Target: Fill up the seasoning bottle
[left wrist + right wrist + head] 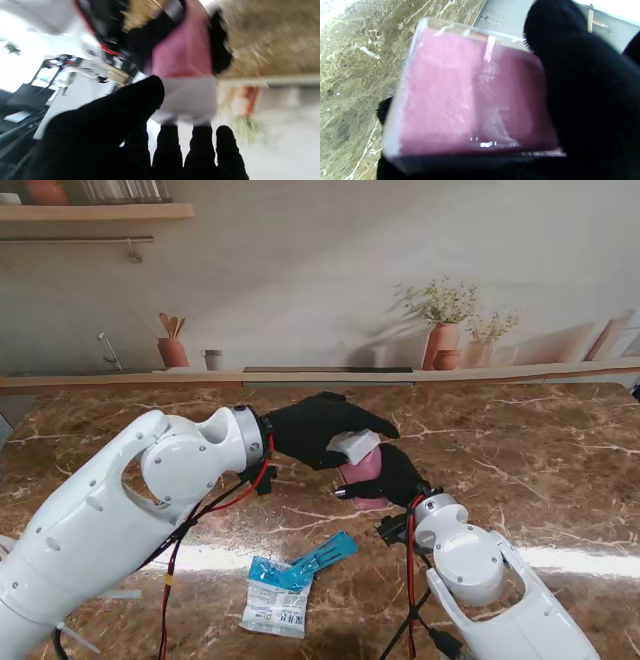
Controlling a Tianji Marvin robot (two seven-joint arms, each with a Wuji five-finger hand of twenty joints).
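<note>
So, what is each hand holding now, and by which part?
The right hand grips the pink seasoning bottle around its body. The left hand is open around its white cap.

Glossy white rounded arm shells, silver wrist ring (247,438), red and black cables (170,565), black fabric-gloved left hand (315,430) and right hand (398,477).

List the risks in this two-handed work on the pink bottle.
1. The seasoning bottle is tilted off the table in the right hand; pink contents could spill if the white cap is loose.
2. The left hand is open around the cap; once it grips, a twist may wrench the bottle free.
3. The torn packet lies nearer to me, under the arms.
</note>
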